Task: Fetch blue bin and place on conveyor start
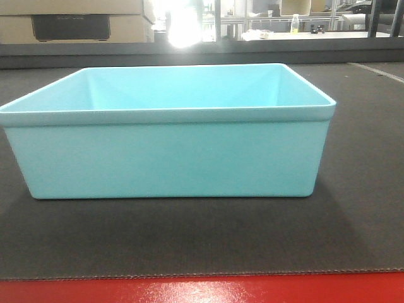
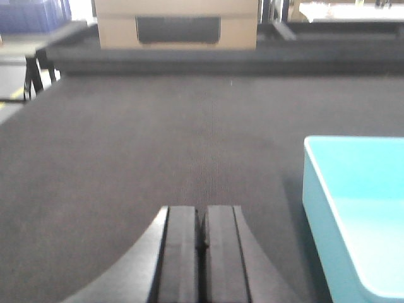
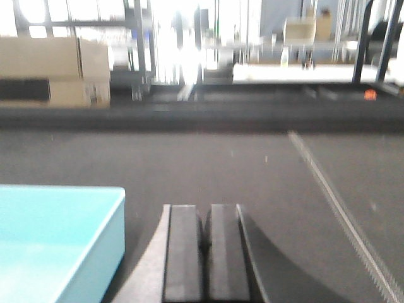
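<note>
From the front view, one blue bin (image 1: 167,136) sits upright and empty on the conveyor start (image 1: 353,208), a dark grey belt, close behind its red front edge (image 1: 202,290). Neither gripper shows here. Behind the belt, two stacked cardboard boxes (image 1: 76,19) stand at the upper left.

In the left wrist view, the left gripper (image 2: 201,252) hangs just above the belt with its two fingers pressed together, nothing between them. The bin's corner shows at the right, just beside the gripper but apart from it. One cardboard box (image 2: 177,24) with a dark handle slot stands beyond the belt's far edge.

In the right wrist view, the right gripper (image 3: 202,252) also has its two fingers closed against each other, empty. The bin's corner lies at the left, near but not touching. One pale seam line (image 3: 341,214) runs along the belt on the right.
</note>
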Robot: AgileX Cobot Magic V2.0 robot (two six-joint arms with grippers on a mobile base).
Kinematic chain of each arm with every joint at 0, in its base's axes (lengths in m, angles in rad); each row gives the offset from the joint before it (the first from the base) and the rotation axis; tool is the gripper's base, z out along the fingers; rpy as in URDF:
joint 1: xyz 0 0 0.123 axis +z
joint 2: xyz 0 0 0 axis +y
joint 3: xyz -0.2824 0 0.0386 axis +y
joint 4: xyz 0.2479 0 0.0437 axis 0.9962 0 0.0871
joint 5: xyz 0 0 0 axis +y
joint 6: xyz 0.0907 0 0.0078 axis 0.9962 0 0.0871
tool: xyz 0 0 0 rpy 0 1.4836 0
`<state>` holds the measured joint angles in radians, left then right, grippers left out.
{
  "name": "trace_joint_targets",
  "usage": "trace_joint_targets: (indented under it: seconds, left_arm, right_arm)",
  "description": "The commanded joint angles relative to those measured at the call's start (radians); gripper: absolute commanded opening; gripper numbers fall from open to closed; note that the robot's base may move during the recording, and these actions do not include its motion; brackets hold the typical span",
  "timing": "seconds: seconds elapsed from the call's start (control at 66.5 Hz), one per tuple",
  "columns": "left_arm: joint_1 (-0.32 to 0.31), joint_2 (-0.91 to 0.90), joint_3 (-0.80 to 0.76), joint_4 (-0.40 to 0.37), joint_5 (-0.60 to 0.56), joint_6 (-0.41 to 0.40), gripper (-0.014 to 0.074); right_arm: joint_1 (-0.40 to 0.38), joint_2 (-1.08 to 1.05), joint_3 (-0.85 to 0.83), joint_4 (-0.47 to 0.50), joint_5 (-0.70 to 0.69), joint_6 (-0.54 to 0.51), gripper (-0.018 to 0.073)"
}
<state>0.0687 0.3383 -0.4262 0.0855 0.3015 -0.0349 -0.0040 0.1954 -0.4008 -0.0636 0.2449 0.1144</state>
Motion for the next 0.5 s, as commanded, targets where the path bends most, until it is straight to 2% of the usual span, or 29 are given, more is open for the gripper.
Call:
trace_joint_targets:
  seconds: [0.0, 0.482]
  left_arm:
    - [0.002, -0.033, 0.000, -0.002, -0.025, 0.004, -0.0111]
    - [0.002, -0.042, 0.000, -0.002, -0.034, 0.004, -0.0111]
  right_arm:
    - [-0.002, -0.061, 0.001, -0.013, -0.022, -0.009, -0.0162]
    - [-0.002, -0.091, 0.001, -0.013, -0.025, -0.009, -0.0162]
